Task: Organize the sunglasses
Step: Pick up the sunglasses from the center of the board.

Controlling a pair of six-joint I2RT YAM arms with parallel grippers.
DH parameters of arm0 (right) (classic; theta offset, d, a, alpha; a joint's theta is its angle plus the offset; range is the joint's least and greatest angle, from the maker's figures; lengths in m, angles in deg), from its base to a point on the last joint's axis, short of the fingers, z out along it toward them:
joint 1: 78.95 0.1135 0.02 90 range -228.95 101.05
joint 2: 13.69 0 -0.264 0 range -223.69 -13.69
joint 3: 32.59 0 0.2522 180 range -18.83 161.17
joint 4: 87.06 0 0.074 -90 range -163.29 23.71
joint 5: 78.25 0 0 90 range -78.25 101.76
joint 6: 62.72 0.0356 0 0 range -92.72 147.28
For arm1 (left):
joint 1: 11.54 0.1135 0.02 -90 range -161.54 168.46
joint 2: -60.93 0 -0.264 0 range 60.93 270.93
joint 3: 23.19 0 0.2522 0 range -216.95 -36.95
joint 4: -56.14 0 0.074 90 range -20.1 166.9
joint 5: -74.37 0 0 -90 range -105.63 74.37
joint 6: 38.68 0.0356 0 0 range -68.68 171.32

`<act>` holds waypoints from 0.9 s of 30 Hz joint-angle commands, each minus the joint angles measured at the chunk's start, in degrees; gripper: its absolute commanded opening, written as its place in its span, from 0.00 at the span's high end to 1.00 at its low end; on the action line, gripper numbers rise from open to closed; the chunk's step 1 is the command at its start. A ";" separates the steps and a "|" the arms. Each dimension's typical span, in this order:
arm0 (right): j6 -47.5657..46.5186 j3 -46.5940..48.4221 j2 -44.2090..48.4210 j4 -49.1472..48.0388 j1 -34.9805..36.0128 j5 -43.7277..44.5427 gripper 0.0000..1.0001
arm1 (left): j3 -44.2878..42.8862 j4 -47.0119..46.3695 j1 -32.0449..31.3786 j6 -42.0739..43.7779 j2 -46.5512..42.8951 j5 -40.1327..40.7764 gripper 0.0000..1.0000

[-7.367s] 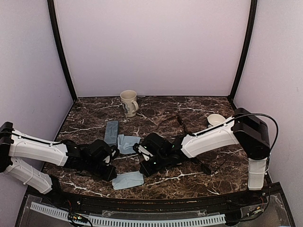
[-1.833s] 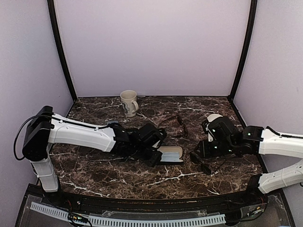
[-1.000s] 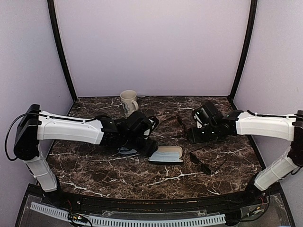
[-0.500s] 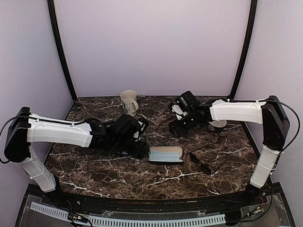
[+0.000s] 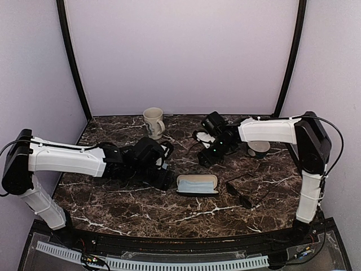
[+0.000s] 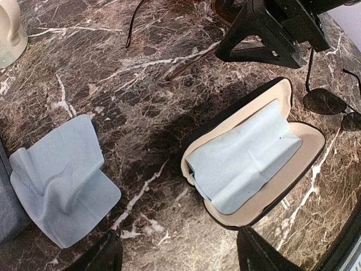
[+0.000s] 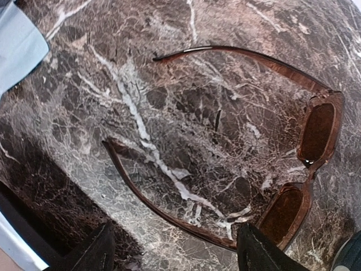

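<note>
Brown-framed sunglasses (image 7: 316,135) with dark lenses lie unfolded on the marble table (image 5: 113,197). My right gripper (image 7: 180,254) hangs open just over them, and their lower temple runs between its fingers. A second pair of sunglasses (image 5: 240,192), dark and thin-framed, lies at the right front and also shows at the right edge of the left wrist view (image 6: 324,101). My left gripper (image 6: 180,259) is open and holds nothing, just off the end of an open black case (image 6: 293,169). The case is cream-lined with a pale blue cloth (image 6: 248,158) inside it.
A loose pale blue cloth (image 6: 62,180) lies left of the case, with a grey-blue case (image 6: 4,197) at the frame edge. A cream mug (image 5: 153,122) stands at the back and a small bowl (image 5: 259,148) at the back right. Both arms reach over the table's middle.
The right arm has swung from the right side to the back centre, over the brown sunglasses, and its jaws have opened. The left gripper has drawn back left from the open case.
</note>
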 commanded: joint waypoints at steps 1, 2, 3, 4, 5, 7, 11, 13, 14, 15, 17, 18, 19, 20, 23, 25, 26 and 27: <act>-3.83 2.71 -2.30 2.14 -0.21 -0.94 0.25 | 0.59 -0.33 0.41 -0.34 -1.56 -0.18 0.29; -4.23 2.97 -2.66 2.15 -0.21 -0.87 0.25 | 0.54 -0.30 0.41 -0.32 -1.47 -0.36 0.29; -4.62 3.34 -3.28 2.34 -0.21 -0.78 0.25 | 0.43 -0.28 0.41 -0.32 -1.34 -0.42 0.29; -5.01 3.85 -3.81 2.64 -0.23 -0.74 0.25 | 0.44 -0.32 0.41 -0.37 -1.30 -0.54 0.29; -5.44 4.42 -4.49 2.99 -0.21 -0.78 0.26 | 0.35 -0.33 0.41 -0.38 -1.20 -0.57 0.29; -6.21 5.90 -5.82 3.77 -0.25 -0.70 0.26 | 0.26 -0.26 0.41 -0.28 -1.06 -0.64 0.29; -7.11 8.45 -8.30 5.24 -0.31 -0.46 0.29 | 0.17 -0.03 0.41 -0.25 -1.09 -0.70 0.29; -7.49 9.65 -9.28 6.16 -0.25 -0.51 0.32 | 0.04 -0.01 0.41 -0.20 -1.01 -0.62 0.29; -7.76 10.05 -9.61 6.66 -0.27 -0.57 0.35 | -0.06 0.01 0.41 -0.16 -0.98 -0.64 0.29; -8.08 10.39 -9.83 6.92 -0.25 -0.62 0.37 | -0.08 0.00 0.41 -0.14 -0.96 -0.58 0.29; -8.82 10.88 -10.22 7.62 -0.29 -0.49 0.42 | -0.31 0.12 0.41 -0.16 -0.71 -0.62 0.29; -9.58 11.37 -10.61 8.38 -0.29 -0.55 0.48 | -0.48 0.23 0.41 -0.19 -0.61 -0.57 0.29; -9.91 11.47 -10.80 8.62 -0.29 -0.61 0.50 | -0.52 0.23 0.41 -0.21 -0.49 -0.52 0.29; -10.26 11.68 -11.08 8.92 -0.29 -0.85 0.52 | -0.56 0.33 0.41 -0.26 -0.44 -0.42 0.29; -11.07 12.50 -11.90 9.63 -0.29 -0.99 0.58 | -0.33 0.41 0.41 -0.55 -0.60 0.01 0.29; -11.66 12.93 -12.51 10.10 -0.29 -1.00 0.62 | -0.03 0.32 0.41 -0.73 -0.89 0.15 0.29; -11.95 13.17 -12.68 10.27 -0.25 -0.95 0.63 | 0.08 0.30 0.41 -0.75 -0.94 0.15 0.29; -12.15 13.43 -12.77 10.44 -0.33 -0.98 0.65 | 0.11 0.30 0.41 -0.90 -0.96 0.19 0.29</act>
